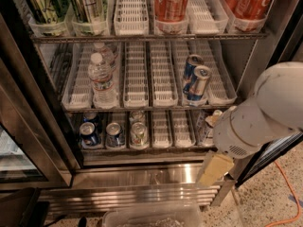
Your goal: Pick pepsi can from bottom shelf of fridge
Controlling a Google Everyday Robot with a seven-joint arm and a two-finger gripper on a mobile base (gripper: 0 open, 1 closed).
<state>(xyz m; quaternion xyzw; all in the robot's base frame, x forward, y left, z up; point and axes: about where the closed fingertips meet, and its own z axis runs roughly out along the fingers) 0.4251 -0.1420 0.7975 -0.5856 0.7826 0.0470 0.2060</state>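
The fridge stands open in front of me. On the bottom shelf, the pepsi can stands at the front of the far-left lane, dark blue with a silver top. A similar dark can and a pale silver-beige can stand next to it on its right. My white arm reaches in from the right, and the gripper hangs below it, over the steel base panel. It is well to the right of the pepsi can and lower, and holds nothing that I can see.
Water bottles and tall slim blue-and-silver cans stand on the middle rack. Red cans and green cans stand on the top rack. A small bottle is half hidden by my arm. A clear plastic bin sits on the floor, with an orange cable to its right.
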